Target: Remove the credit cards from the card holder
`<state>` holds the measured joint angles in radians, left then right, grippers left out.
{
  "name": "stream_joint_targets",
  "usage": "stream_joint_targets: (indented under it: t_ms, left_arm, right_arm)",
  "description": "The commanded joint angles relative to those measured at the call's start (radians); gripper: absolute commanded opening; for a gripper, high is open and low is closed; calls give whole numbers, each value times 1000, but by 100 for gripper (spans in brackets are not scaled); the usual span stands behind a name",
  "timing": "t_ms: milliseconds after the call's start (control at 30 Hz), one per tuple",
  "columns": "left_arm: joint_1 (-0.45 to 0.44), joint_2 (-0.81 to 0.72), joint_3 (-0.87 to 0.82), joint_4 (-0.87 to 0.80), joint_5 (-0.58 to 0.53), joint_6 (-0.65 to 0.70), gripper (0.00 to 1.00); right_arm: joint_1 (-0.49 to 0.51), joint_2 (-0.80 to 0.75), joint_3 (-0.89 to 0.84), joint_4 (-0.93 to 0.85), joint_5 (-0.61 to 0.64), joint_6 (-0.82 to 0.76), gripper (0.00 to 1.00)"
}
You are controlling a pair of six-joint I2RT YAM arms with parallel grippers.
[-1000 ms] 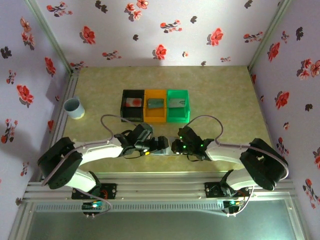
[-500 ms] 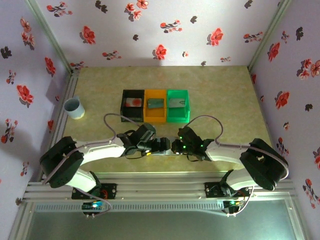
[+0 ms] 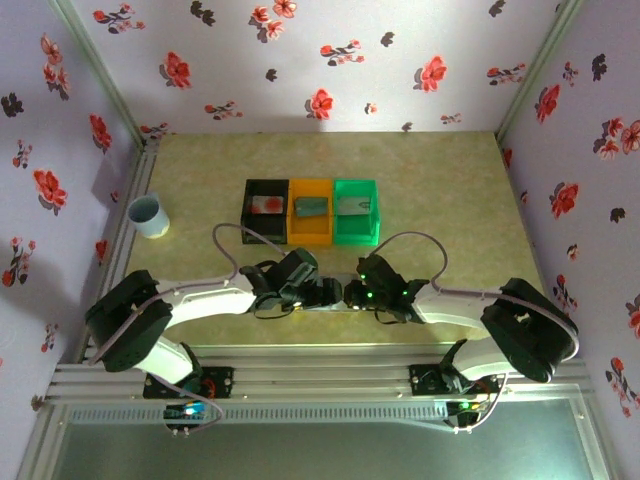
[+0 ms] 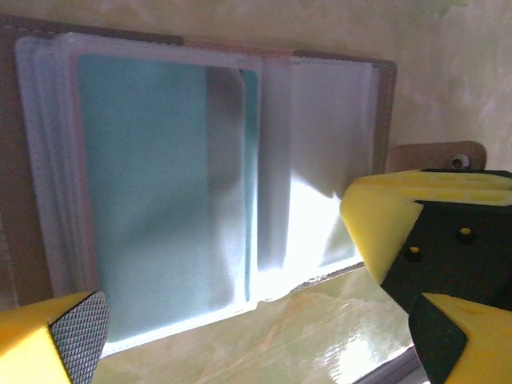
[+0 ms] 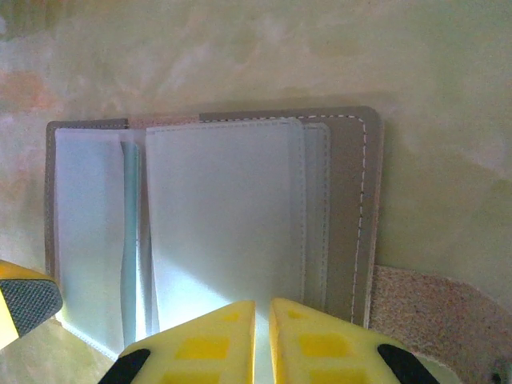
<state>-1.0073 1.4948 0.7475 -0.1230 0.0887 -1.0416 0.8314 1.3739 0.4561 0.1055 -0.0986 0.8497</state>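
The card holder (image 5: pixel 356 208) lies open on the table (image 5: pixel 240 56), near the front edge. The left gripper (image 4: pixel 256 344) hangs over it, fingers spread wide. The right gripper (image 5: pixel 262 336) is clenched at the edge of the sleeves (image 5: pixel 224 208) (if it pinches one, I cannot tell). A pale blue card (image 4: pixel 152 200) sits in one of the sleeves.

1. Three bins (image 3: pixel 312 236) stand in a row at table (image 3: pixel 450 200) centre, with one card (image 3: pixel 312 206) in each.
2. Cup (image 3: pixel 147 215): 9 o'clock of bins.
3. Card holder (image 5: pixel 240 224): open on table, 6 o'clock of bins.
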Motion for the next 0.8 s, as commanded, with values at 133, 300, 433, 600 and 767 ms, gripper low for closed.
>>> stream_joint_targets:
  t_ms: [133,300,433,600,767]
  left_arm:
    - [-16,3,38,-66,-58,29,100]
    - [-26,23,56,-64,-58,30,100]
    - [-31,37,67,-63,-56,32,100]
    - [-34,41,73,-75,-64,35,100]
    - [-40,36,84,-115,-100,43,100]
  right_arm:
    - [6,1,-24,-28,34,11,13]
    - [6,-1,-27,-29,34,10,13]
    - [7,-3,-30,-29,34,11,13]
    - [6,-7,-32,-30,36,9,13]
    - [7,-7,-33,-31,37,8,13]
